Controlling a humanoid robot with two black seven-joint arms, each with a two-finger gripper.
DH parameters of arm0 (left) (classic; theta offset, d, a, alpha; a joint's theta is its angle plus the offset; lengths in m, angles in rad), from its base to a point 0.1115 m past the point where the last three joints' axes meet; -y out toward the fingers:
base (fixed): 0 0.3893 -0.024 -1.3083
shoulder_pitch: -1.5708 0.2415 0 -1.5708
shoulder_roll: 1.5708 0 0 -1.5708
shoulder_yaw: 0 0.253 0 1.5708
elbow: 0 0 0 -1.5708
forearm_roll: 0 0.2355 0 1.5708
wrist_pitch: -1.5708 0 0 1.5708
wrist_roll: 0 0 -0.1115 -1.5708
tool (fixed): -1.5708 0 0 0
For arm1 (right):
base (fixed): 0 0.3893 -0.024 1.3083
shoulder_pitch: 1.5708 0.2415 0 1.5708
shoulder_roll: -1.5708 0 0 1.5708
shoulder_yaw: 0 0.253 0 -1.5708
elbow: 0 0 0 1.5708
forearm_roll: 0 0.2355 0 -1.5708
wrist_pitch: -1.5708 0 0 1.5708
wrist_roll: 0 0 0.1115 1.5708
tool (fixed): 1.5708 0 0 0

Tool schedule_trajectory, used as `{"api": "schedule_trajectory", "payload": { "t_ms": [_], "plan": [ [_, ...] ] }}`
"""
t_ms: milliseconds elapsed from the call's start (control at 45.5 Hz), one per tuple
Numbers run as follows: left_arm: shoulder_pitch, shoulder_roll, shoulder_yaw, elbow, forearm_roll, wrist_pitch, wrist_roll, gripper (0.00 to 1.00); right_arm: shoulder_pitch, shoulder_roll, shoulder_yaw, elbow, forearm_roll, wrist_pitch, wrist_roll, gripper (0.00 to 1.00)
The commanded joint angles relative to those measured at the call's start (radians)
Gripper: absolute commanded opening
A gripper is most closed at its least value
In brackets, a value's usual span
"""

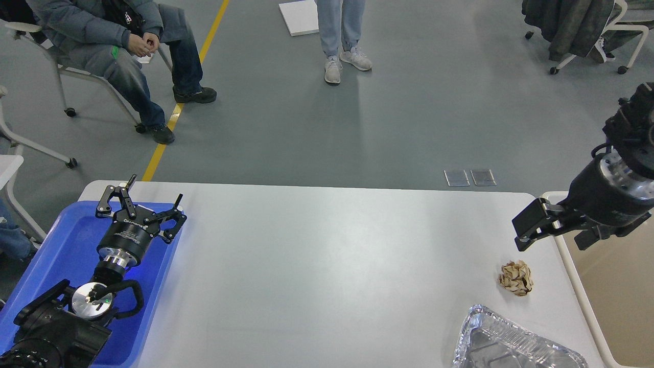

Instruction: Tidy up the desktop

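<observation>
**Two bits of rubbish left at the lower right of the desktop**

At the lower left of the frame the left gripper (152,200) hangs above the blue tray (61,240), its two fingers spread wide and nothing between them. White lettering runs across the gripper's black body, too small and slanted to read.

The desktop (317,266) fills the middle and lower part of the frame, bare across its centre.

Toward the lower right a crumpled brown paper ball (516,277) lies on the desktop, and just below it a foil tray (511,340) reaches the bottom edge. The right gripper (529,227) hovers above and a little right of the ball, well clear of it. It is seen nearly side-on, so I cannot tell how far its jaws stand apart; nothing appears to be held.

The ball looks like the next pick. It would go best with the right gripper brought straight over the ball, fingers opened wider than it, lowered until they straddle it, then closed gently. The beige bin (613,286) just beside the table's right edge seems the likely drop point.
</observation>
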Motion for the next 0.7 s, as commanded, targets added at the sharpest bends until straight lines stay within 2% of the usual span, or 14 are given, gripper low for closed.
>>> {"api": "schedule_trajectory", "payload": {
  "t_ms": [0,242,506,682],
  "plan": [
    [0.000,0.000,0.000,0.000,0.000,0.000,0.000,1.00,0.001,-0.025,0.002,-0.004,-0.003,0.000,0.000,1.00],
    [0.000,0.000,0.000,0.000,0.000,0.000,0.000,1.00,0.015,-0.121,0.002,-0.005,-0.032,0.004,0.002,1.00],
    [0.000,0.000,0.000,0.000,0.000,0.000,0.000,1.00,0.018,-0.331,0.039,-0.015,-0.331,0.012,0.003,1.00],
    [0.000,0.000,-0.001,0.000,0.000,0.000,0.002,1.00,0.006,-0.371,-0.004,-0.010,-0.392,0.011,0.003,1.00]
  ]
}}
